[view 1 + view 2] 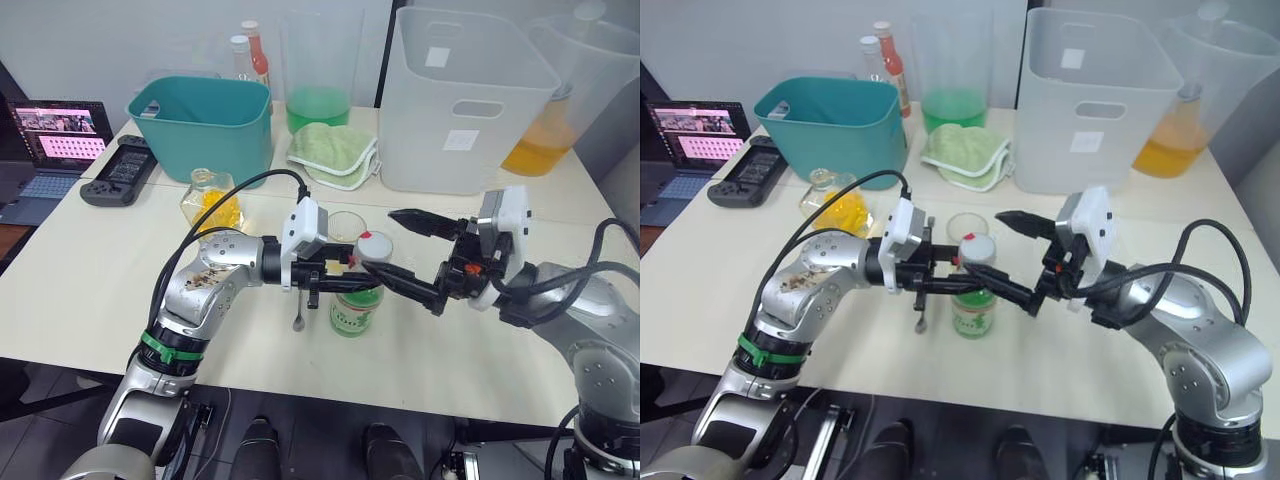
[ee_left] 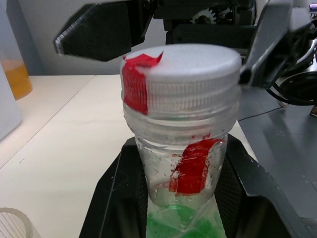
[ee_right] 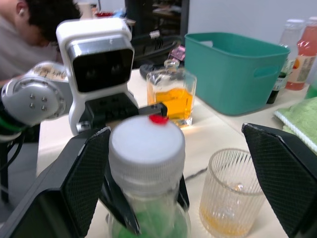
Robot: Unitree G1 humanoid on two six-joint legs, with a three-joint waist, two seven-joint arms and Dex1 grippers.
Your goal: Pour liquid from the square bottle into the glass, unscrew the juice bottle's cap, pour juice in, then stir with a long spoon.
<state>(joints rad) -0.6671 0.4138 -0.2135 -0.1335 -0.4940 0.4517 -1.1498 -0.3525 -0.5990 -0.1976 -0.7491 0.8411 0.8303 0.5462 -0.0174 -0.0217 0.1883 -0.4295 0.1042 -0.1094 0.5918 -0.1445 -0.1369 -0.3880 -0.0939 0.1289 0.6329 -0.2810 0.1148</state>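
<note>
Left gripper [image 2: 183, 198] clamped on juice bottle [image 1: 357, 300], right gripper [image 1: 408, 250] spread wide around white cap [image 3: 146, 141], glass [image 3: 229, 191] just beside

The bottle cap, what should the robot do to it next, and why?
Probably close the right gripper on the cap and twist. The left gripper holds the bottle, the cap is still on, and the right fingers sit open on either side of it.

from my station i can't read any text: the juice bottle's [image 1: 357, 305] green label, the laptop screen [image 1: 62, 131] and the white bin's stickers [image 1: 459, 140] stay illegible.
</note>
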